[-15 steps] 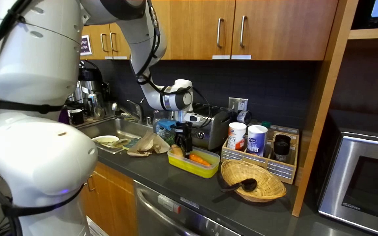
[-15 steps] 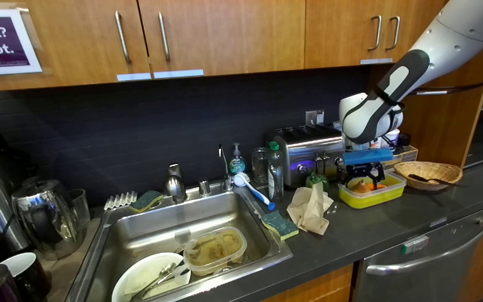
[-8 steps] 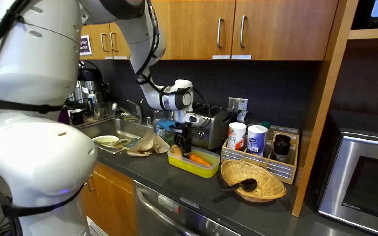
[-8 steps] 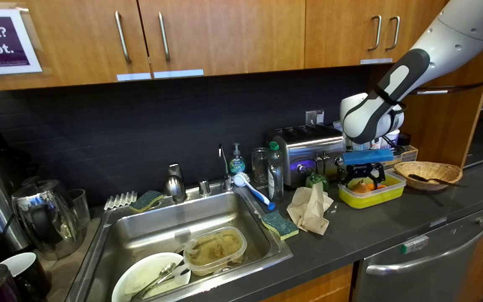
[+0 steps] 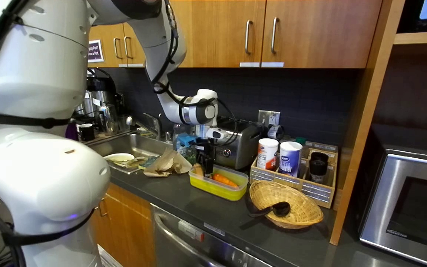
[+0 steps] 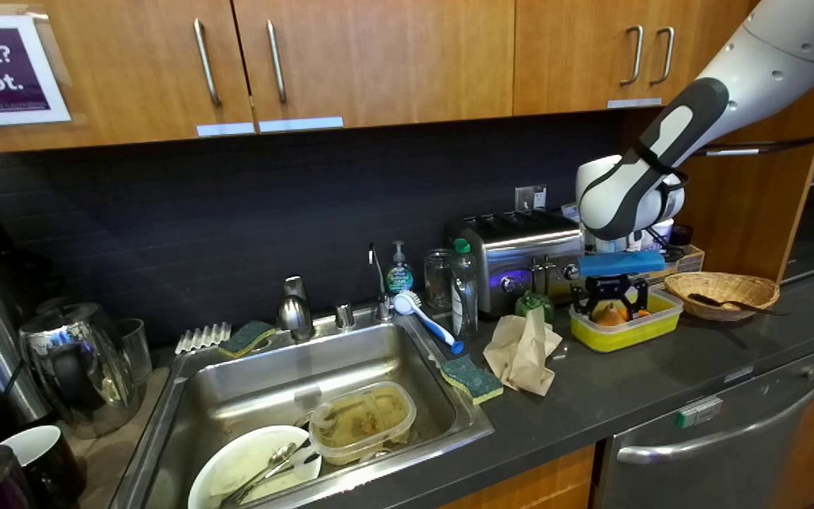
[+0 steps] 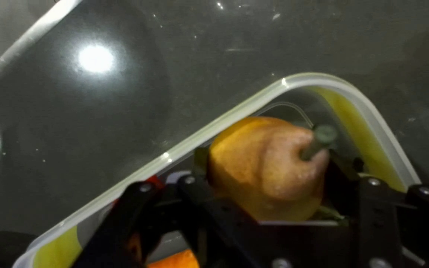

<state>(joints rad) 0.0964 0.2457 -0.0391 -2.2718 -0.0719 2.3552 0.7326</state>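
Note:
A brownish-yellow pear (image 7: 259, 163) with a thick green stem (image 7: 317, 141) sits at one end of a yellow-sided clear container (image 7: 233, 113). My gripper (image 7: 268, 163) reaches down into the container (image 6: 612, 341), its fingers (image 7: 200, 162) on either side of the pear. No gap shows between pads and fruit, but the jaws are still closing on it. In an exterior view the gripper (image 5: 207, 170) partly hides the pear (image 5: 198, 170). An orange carrot (image 5: 224, 180) lies beside it in the container. A small red piece (image 7: 156, 181) peeks out behind a finger.
Behind the container stands a steel toaster (image 6: 527, 265). To its sides are a crumpled brown paper bag (image 6: 522, 351), a green pepper (image 6: 534, 304) and a wicker basket (image 5: 269, 194) with a black spoon (image 5: 281, 208). A caddy (image 5: 291, 180) holds canisters. The sink (image 6: 223, 389) contains dishes.
My fingers have drawn inward around the pear. The arm and gripper have shifted slightly, a little left in an exterior view. The container and nearby objects stay in place.

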